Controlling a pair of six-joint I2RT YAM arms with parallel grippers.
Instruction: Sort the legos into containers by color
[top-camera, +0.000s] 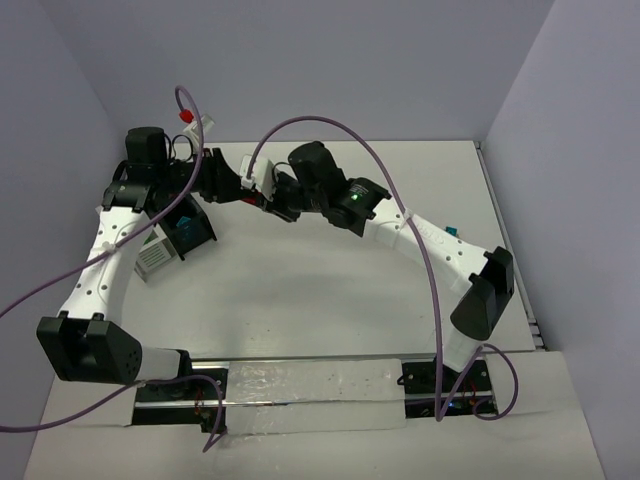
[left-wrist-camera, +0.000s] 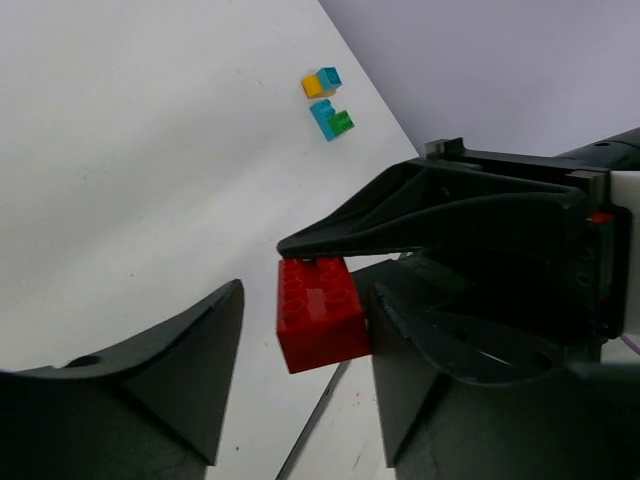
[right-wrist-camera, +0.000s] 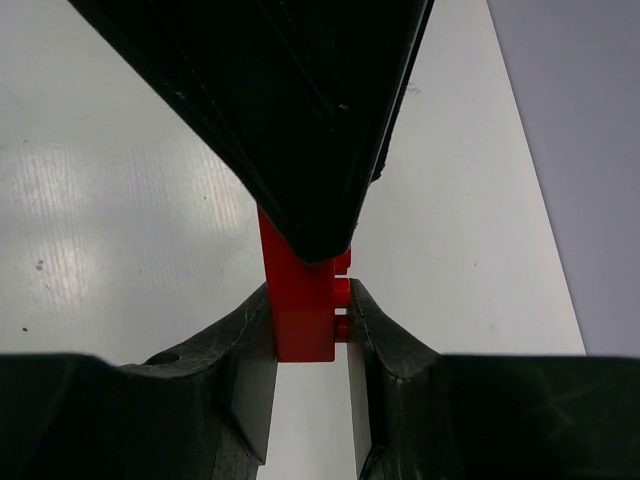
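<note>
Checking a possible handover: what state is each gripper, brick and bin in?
right gripper, shut on the red brick
left gripper, open
red brick, clamped, not yet sorted
orange, cyan and green bricks, loose on the table
black container, open-top, teal inside

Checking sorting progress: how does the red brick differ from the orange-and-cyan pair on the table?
The red brick is clamped in the right tool; the orange-and-cyan pair lies loose on the table. The red brick is one colour; the pair is two, touching. Neither is in the containers.
</note>
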